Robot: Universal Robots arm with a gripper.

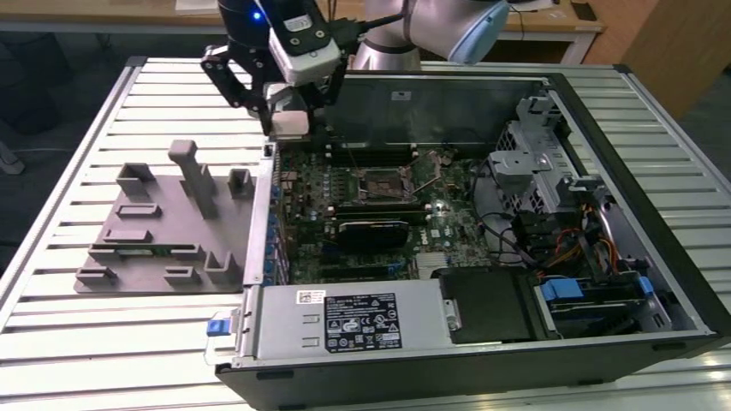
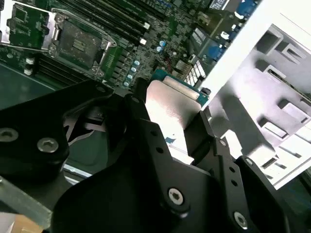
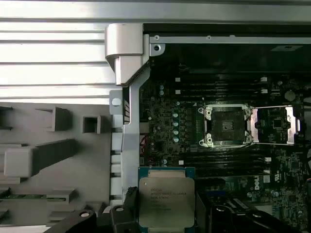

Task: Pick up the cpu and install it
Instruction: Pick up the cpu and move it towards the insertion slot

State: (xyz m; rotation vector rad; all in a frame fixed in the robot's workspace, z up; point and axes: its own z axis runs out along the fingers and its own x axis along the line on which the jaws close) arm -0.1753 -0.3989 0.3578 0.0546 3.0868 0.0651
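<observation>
Going by the exterior view's left to its right: a grey moulded fixture tray (image 1: pixel 160 231) is set on the slatted table (image 1: pixel 68 342), just beside the open computer case (image 1: pixel 639 282). Above the case's wall nearest that tray the gripper (image 1: pixel 288 120) is hung in the air, clenched on the cpu (image 1: pixel 289 125). In the first wrist view the cpu (image 3: pixel 166 201) is seen lid up, silver top with a thin green rim, gripped at two opposite edges. In the second wrist view a black finger (image 2: pixel 143 121) is pressed against either side of the chip. Further right, the socket (image 1: pixel 381 182) is seen on the motherboard, well apart from the chip, with its load plate (image 3: pixel 274 124) flipped open and its dark centre bare in the first wrist view, so nothing is seated yet. At the far right the drive cage (image 1: pixel 537 163) and cabling are found. The chip is judged light, stiff and flat, with a smooth lid likely to slip under a loose pinch (the hidden underside is probably the fragile part), so an edge hold like this one is judged the right place.
</observation>
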